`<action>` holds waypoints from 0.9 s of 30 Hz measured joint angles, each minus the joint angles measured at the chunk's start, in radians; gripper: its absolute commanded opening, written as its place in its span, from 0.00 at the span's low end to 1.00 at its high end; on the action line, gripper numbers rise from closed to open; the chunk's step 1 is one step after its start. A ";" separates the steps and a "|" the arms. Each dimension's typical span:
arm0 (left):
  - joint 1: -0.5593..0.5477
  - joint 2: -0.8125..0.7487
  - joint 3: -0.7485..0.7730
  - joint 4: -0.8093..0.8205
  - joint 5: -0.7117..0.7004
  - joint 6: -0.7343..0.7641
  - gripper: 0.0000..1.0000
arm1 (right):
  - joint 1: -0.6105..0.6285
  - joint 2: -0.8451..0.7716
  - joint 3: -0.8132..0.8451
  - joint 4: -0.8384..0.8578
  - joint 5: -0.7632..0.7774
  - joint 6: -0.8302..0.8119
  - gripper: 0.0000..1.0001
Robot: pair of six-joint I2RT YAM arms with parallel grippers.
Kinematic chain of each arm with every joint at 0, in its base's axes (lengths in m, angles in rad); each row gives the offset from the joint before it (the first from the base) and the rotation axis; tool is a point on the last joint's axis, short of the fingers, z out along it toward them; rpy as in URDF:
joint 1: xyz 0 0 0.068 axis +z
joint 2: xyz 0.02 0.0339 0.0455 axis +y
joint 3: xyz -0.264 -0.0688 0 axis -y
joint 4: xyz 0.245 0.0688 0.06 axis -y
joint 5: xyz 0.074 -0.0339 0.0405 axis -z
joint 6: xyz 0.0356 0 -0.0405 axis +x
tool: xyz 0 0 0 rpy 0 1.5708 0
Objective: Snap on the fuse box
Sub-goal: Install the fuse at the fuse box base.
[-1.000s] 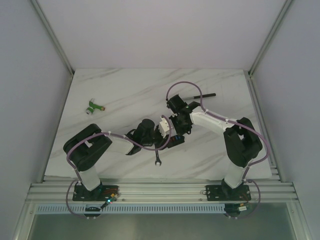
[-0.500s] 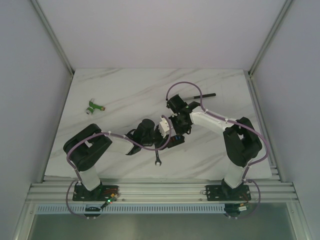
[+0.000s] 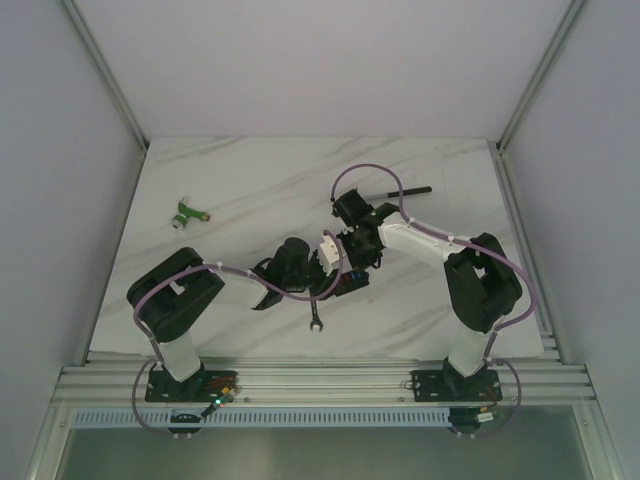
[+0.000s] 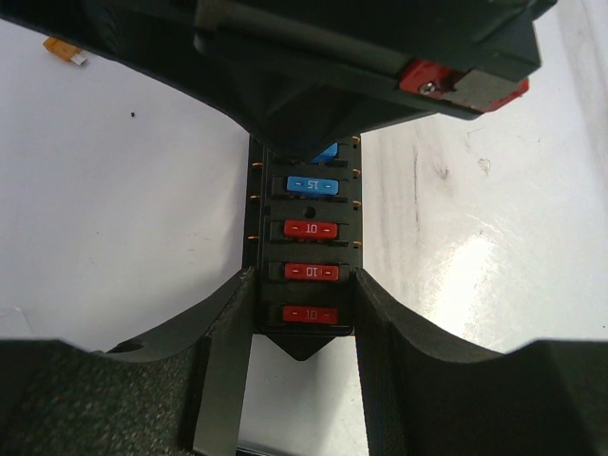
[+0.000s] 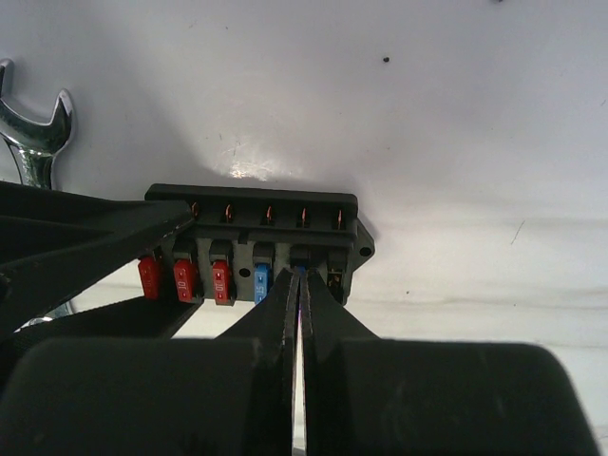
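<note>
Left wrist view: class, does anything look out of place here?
Yes: a small orange fuse lies loose on the table at the top left, well apart from the fuse box rather than in a slot.

Probably a robotics lab, white enclosure walls (image 3: 300,60), aluminium frame rail (image 3: 300,381), marble-look table (image 3: 240,180)

**Free room around the fuse box (image 4: 306,249).** Both long sides are blocked by the left gripper (image 4: 304,285), which is clamped against them. The right gripper (image 5: 300,277), tips pressed together, covers one end from above. A wrench (image 5: 33,123) lies close by, toward the near edge. The table (image 3: 250,170) is open beyond. A connector (image 3: 187,213) sits well off to the left and a black-handled tool (image 3: 405,190) at the far right.
</note>
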 measured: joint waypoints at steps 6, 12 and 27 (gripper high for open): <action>0.001 0.000 0.000 -0.003 0.000 0.000 0.41 | 0.015 -0.022 -0.006 0.010 0.014 -0.010 0.03; 0.002 -0.030 -0.014 -0.032 -0.011 0.000 0.44 | 0.027 -0.039 0.004 0.014 0.001 -0.021 0.23; 0.003 -0.129 -0.080 -0.093 -0.066 -0.019 0.79 | -0.074 -0.007 0.122 0.085 0.080 -0.029 0.54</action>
